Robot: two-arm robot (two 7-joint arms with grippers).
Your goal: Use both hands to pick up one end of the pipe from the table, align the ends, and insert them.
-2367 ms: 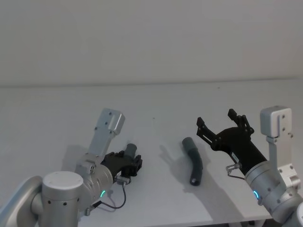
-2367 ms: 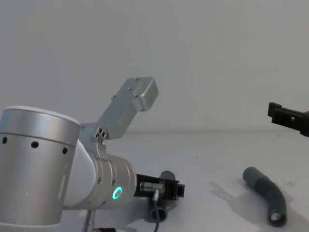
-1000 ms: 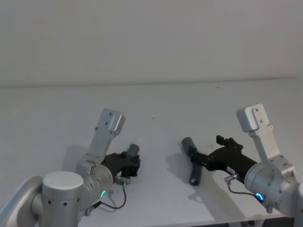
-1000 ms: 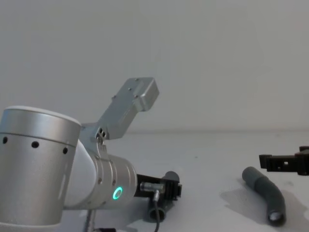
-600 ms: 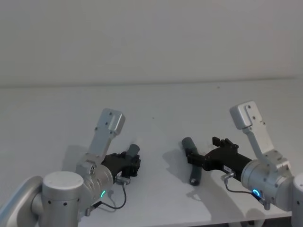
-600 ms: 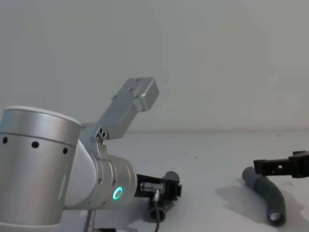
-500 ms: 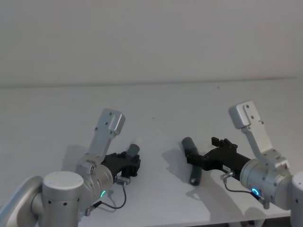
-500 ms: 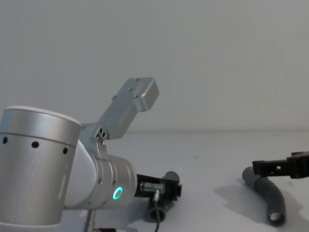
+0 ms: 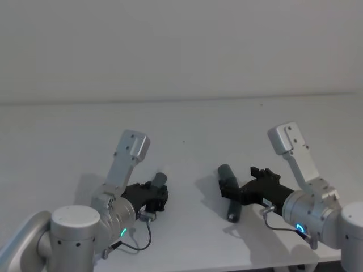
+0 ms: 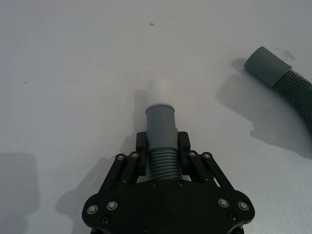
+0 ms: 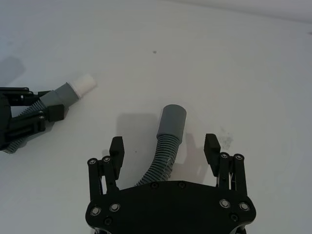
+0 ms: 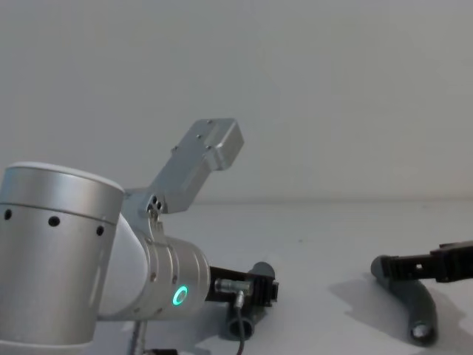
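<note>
My left gripper (image 10: 161, 155) is shut on the ribbed middle of one dark grey pipe piece (image 10: 160, 122), held low over the white table (image 9: 187, 122). Its grey cuff and white tube end (image 10: 158, 89) point away from the gripper. In the head view this gripper (image 9: 159, 194) is at the front left. The second, curved pipe piece (image 9: 233, 211) lies on the table to the right, its smooth cuff (image 11: 172, 121) at the far end. My right gripper (image 11: 164, 146) is open, one finger on each side of that piece's ribbed part (image 11: 164, 157), low by the table (image 12: 414, 266).
The table's front edge (image 9: 187, 267) runs just below both arms. Bare white surface lies between the two pipe pieces and beyond them to a plain wall. The left arm's silver housing (image 12: 66, 259) stands large at the front left in the chest view.
My right gripper has come down and moved left, from above and right of the curved piece to straddling it. The left gripper and its piece have barely moved.
</note>
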